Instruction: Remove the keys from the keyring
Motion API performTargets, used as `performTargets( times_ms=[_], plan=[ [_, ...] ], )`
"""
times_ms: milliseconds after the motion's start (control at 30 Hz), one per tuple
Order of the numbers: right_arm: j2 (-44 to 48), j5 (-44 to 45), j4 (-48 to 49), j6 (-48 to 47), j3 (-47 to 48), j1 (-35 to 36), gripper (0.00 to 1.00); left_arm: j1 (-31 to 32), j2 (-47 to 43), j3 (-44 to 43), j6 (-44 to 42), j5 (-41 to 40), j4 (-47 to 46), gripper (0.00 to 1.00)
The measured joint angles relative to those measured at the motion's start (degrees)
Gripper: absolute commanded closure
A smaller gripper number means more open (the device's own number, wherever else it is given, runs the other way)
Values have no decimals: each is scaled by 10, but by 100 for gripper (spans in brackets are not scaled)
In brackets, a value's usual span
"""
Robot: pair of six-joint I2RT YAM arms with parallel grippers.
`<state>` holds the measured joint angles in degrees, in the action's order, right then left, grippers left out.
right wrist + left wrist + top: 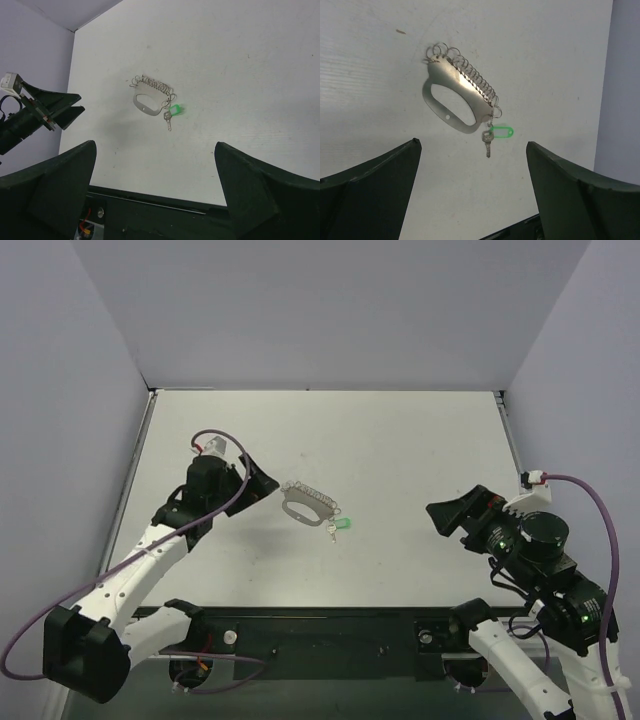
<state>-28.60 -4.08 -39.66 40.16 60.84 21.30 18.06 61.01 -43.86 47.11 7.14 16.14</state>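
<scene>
**Keys on ring, centre of frame**

Keyring (306,502) lay flat mid-table, with the green-headed keys (338,527) attached at its lower-right end. Left gripper (262,483) was spread wide just left of it — right gripper (445,518) was also spread, well apart at right.

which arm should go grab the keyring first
Left. The left gripper, open, sits close beside the keyring; the right gripper, also open, is clearly farther off.

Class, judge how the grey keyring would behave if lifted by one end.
The keyring looks like flat metal, so it is probably stiff. Lying flat, it likely slides, not rolls. The loosely attached key would probably dangle.
</scene>
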Motion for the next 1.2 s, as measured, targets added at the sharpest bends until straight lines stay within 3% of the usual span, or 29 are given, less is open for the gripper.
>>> performTargets(
  times_ms=[300,500,800,1200],
  plan=[
    [-3,2,0,5,-48,0,4,179,-26,22,105,-169,-16,7],
    [-20,8,0,14,-83,0,4,268,32,28,153,-246,-31,12],
    [-42,-10,32,33,-137,0,4,294,141,27,190,-264,-96,27],
    [-45,-39,82,34,-162,0,4,296,284,13,221,-246,-208,37]
  ],
)
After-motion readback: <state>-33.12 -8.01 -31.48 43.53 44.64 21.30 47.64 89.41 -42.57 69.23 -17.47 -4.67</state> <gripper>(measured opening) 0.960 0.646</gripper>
